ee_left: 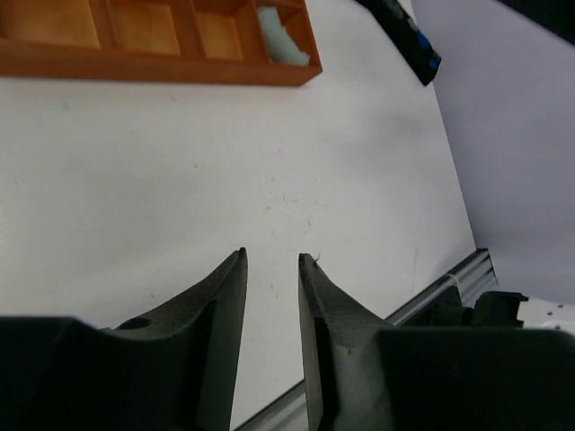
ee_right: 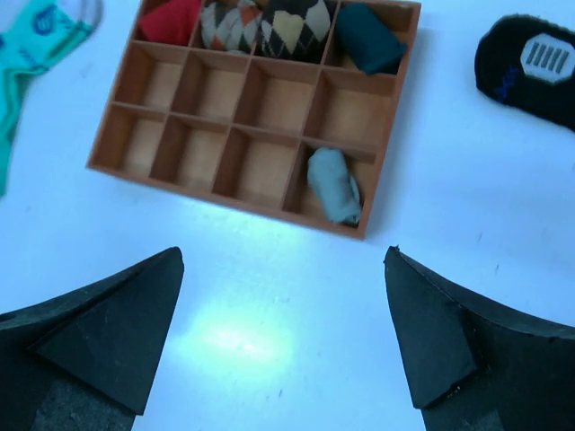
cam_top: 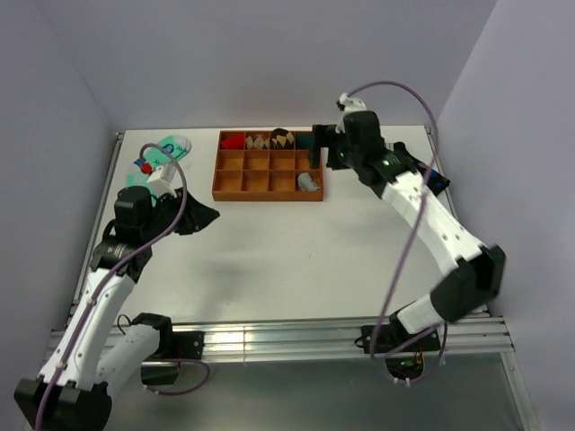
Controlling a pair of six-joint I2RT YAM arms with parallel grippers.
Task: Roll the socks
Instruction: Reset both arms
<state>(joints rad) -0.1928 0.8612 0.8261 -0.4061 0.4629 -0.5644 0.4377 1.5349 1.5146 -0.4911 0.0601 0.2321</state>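
Partly behind tray (ee_left: 135,67) wall: socks (ee_left: 286,45)

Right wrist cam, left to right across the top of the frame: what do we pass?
mint-green patterned sock → red roll → tan patterned roll → dark argyle roll → teal roll → dark sock. The four rolls fill the tray's far row.

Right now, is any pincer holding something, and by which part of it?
Nothing. Both the left pincer and the right pincer are open and empty; the grey socks lie rolled in a corner compartment of the tray.
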